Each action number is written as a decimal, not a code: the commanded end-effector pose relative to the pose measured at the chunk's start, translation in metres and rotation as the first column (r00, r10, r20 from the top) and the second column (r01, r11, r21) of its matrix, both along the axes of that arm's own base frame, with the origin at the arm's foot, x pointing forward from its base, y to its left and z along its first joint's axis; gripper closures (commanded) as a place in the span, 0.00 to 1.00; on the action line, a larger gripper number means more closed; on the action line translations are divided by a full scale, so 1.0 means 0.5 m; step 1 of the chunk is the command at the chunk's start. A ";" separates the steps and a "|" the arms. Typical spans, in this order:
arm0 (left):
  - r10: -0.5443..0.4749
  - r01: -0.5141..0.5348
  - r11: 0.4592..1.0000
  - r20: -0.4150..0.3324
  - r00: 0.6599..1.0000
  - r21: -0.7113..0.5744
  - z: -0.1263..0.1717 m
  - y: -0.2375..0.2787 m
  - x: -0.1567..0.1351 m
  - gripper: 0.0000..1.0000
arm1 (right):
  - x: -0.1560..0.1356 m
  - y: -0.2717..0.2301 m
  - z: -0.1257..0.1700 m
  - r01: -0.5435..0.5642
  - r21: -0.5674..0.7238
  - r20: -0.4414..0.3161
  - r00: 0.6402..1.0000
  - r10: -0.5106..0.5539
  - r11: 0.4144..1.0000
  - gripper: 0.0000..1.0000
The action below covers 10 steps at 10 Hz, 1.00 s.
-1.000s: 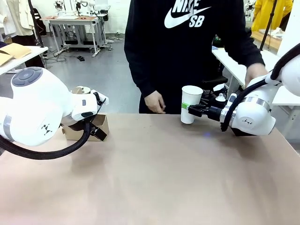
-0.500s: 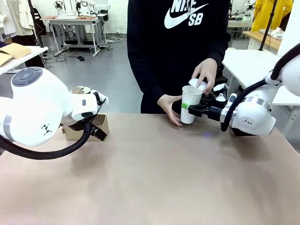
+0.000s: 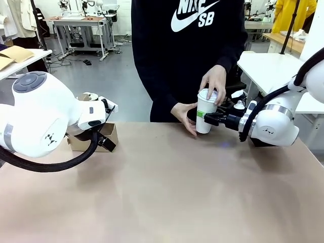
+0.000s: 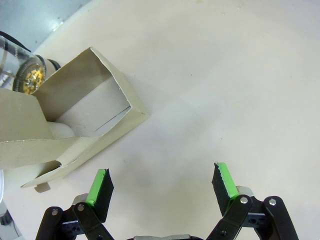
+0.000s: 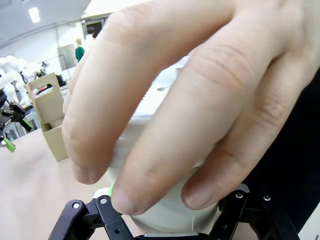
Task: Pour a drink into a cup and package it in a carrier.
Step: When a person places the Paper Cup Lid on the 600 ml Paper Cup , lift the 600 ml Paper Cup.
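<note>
The tall white cup (image 3: 203, 105) stands at the table's far edge, and my right gripper (image 3: 206, 118) is shut on its lower half. One of the person's hands (image 3: 214, 82) presses a white lid onto its top while the other hand (image 3: 184, 113) steadies the base. Up close, the fingers (image 5: 165, 100) cover most of the cup (image 5: 165, 212). The brown cardboard carrier (image 3: 107, 134) sits at the left behind my left arm. My left gripper (image 4: 162, 182) hangs open over bare table beside the carrier (image 4: 85, 112). The drink is hidden.
A clear glass vessel with a metal band (image 4: 22, 75) stands just behind the carrier. The carrier (image 5: 47, 117) also shows far off in the right wrist view. The brown tabletop (image 3: 167, 192) stretches wide between the two arms.
The person's hands came in to the cup; one lowered a white lid onto its top, the other went to its base. Neither arm has moved.
</note>
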<state>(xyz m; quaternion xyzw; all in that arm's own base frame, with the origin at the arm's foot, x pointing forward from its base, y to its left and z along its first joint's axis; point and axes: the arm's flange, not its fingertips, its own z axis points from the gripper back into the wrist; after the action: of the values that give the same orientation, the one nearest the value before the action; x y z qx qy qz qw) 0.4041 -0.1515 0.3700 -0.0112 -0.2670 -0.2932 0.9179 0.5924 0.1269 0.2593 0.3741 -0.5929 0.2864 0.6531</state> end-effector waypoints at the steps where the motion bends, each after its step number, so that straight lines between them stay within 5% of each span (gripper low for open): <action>1: -0.002 0.002 1.000 0.001 1.000 -0.001 0.001 0.000 -0.001 0.00 | 0.001 0.005 0.007 -0.001 0.011 0.004 1.000 0.001 1.000 0.19; 10: -0.002 0.002 1.000 0.001 1.000 -0.001 0.001 0.000 -0.001 0.00 | 0.001 0.005 0.007 -0.001 0.011 0.004 1.000 0.001 1.000 0.19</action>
<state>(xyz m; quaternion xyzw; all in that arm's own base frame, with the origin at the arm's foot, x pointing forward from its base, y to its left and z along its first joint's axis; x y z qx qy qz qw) 0.4041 -0.1515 0.3700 -0.0112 -0.2670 -0.2932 0.9179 0.5911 0.1256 0.2533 0.3740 -0.5889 0.2855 0.6572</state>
